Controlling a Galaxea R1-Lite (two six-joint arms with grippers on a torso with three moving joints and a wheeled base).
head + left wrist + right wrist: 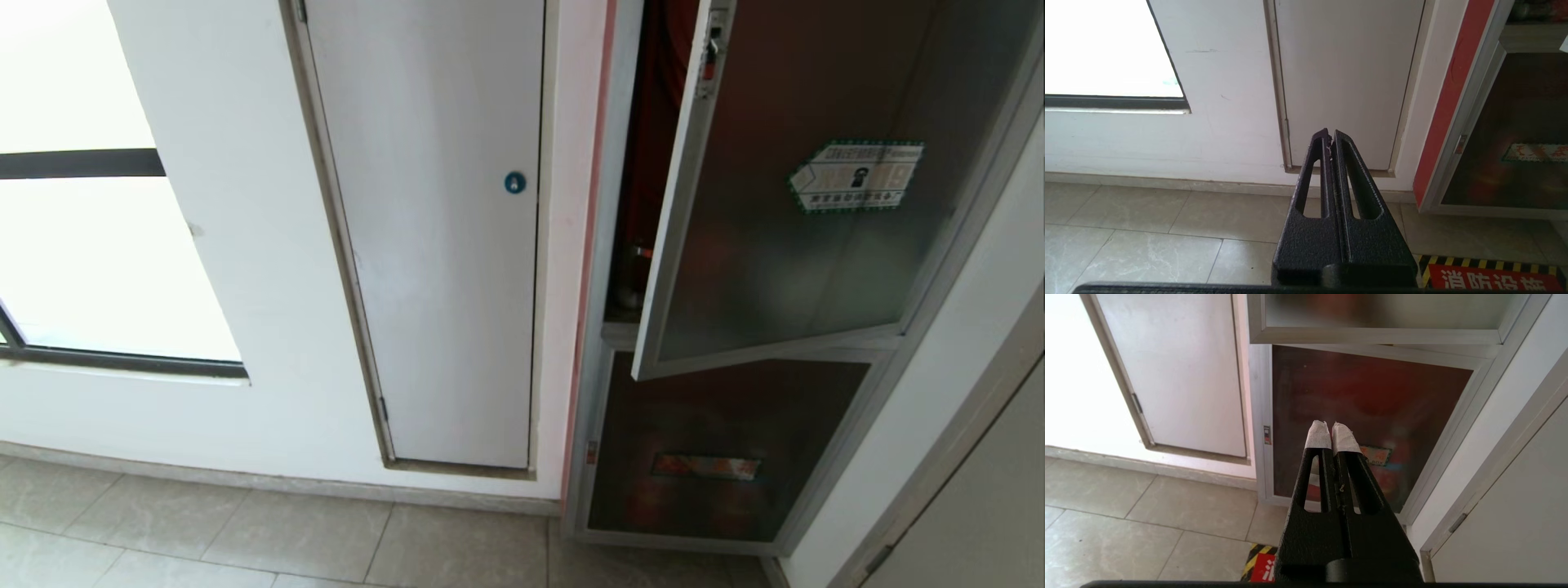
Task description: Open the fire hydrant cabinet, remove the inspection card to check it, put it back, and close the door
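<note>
Both grippers are clenched on nothing: the left gripper [1329,136] points at the white panel [433,229] with the blue round lock [514,182], the right gripper [1332,430] at the lower dark glass panel [1372,416]. Right of that white panel, the fire hydrant cabinet [645,204] stands with its door [800,188] ajar, red interior showing. No inspection card is visible.

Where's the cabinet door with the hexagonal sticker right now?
In the head view the door stands ajar at upper right, above the lower dark glass panel, right of the white door.
</note>
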